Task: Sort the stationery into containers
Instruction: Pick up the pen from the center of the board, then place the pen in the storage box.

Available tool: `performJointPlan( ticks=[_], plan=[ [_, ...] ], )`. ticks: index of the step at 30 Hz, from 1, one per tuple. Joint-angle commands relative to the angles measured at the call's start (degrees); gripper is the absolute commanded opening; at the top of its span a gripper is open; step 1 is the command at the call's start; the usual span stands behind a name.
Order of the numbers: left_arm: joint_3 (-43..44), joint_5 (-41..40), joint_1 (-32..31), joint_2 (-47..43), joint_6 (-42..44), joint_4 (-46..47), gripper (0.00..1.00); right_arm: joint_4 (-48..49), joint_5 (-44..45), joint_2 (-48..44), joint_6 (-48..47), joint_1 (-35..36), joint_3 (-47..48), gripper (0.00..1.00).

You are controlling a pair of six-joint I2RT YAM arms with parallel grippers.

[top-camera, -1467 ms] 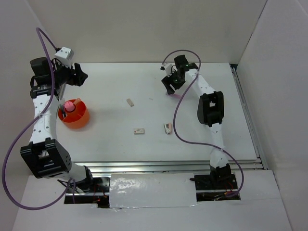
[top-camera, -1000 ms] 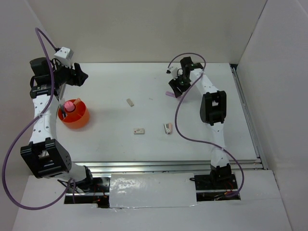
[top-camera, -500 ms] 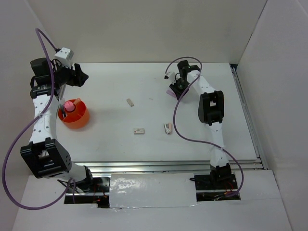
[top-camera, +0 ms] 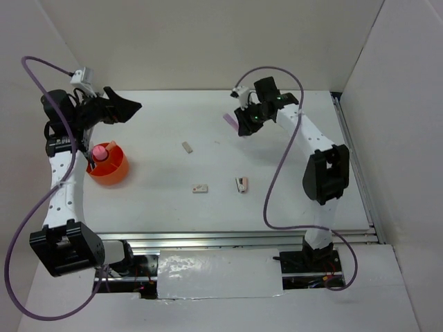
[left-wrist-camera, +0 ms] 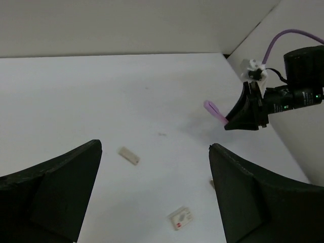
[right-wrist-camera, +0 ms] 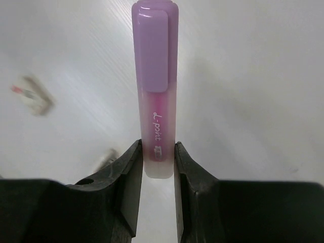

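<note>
At back middle of tabletop: my right pincer (right-wrist-camera: 158, 152) clenched on lilac highlighter (right-wrist-camera: 154, 76), bare end between fingers, capped end pointing away, held clear of surface. At far left: my left pincer (left-wrist-camera: 154, 147) spread wide, grasping nothing, just beyond orange-red tub (top-camera: 116, 174). Pink cylinder (top-camera: 101, 151) stands in tub. White block (top-camera: 187, 146) mid-tabletop; second block (top-camera: 200, 188) and third block (top-camera: 241, 183) nearer my bases.

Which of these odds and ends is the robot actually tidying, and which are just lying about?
Part of the job: lilac pen, held in the right gripper; orange tub; pink cylinder in the tub; small white blocks, lying loose.
Just there: purple cable; silver rail.
</note>
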Motion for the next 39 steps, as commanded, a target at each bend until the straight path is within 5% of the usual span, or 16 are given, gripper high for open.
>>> performJointPlan(
  ticks=[1, 14, 27, 30, 34, 36, 37, 39],
  plan=[
    [-2.71, 2.02, -3.77, -2.45, -13.12, 6.33, 0.99, 10.57, -7.97, -11.47, 9.12, 5.37, -0.88, 0.00],
    [-10.10, -0.01, -16.96, -3.15, -21.12, 17.12, 0.93, 15.25, 0.27, -17.30, 14.23, 21.19, -2.03, 0.00],
    [-9.31, -5.11, -24.62, 0.01, -19.02, 11.32, 0.75, 15.60, 6.09, -16.42, 14.93, 25.77, 0.00, 0.00],
    [-8.78, -4.06, -24.62, 0.63, -19.11, 11.24, 0.57, 15.77, 7.23, -16.42, 15.02, 26.56, 0.09, 0.00],
    [-8.60, -2.39, -23.65, 0.54, -18.58, 10.62, 0.20, 15.77, 8.81, -16.33, 14.85, 27.26, -0.18, 0.01],
    [-8.51, -0.90, -21.81, 0.37, -18.40, 9.92, 0.12, 15.34, 8.99, -16.42, 14.85, 27.18, 0.09, 0.24],
    [-8.43, -0.37, -21.11, 0.10, -18.14, 9.57, 0.06, 14.81, 8.99, -16.59, 14.93, 27.18, 0.09, 0.51],
    [-7.55, 0.25, -17.60, -0.51, -15.52, 6.43, 0.01, 14.89, 8.99, -17.82, 15.11, 26.83, -0.87, 0.78]
  ],
)
